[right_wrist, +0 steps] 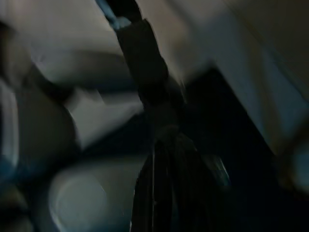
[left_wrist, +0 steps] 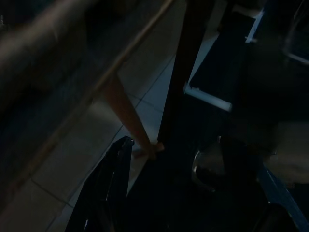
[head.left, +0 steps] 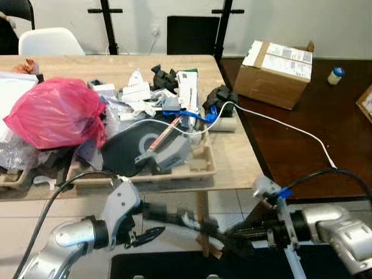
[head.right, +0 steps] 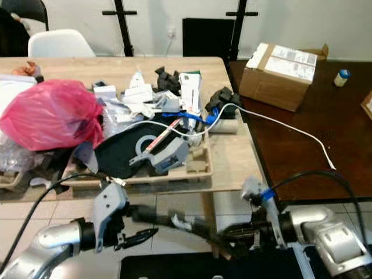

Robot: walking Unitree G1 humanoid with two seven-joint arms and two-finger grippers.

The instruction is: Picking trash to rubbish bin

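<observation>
Cardboard box (head.left: 276,72) with white labels sits on dark brown desk (head.left: 302,145), small white bottle with blue cap (head.left: 335,75) near it. White cable (head.left: 285,125) runs from the light wooden desk (head.left: 232,154) across the dark one. White chair (head.left: 49,42) behind the wooden desk. 2 black stands (head.left: 107,26) against the wall. Floor: pale tiles (head.left: 226,203).

Counted relative to the wooden table (head.left: 232,152): one pink plastic bag (head.left: 55,111) and one pulp tray (head.left: 200,168) on it; two cardboard boxes (head.left: 274,71) and one small bottle (head.left: 335,75) beside it; one white chair (head.left: 49,42) behind it. Loose trash pieces too jumbled for counting.
</observation>
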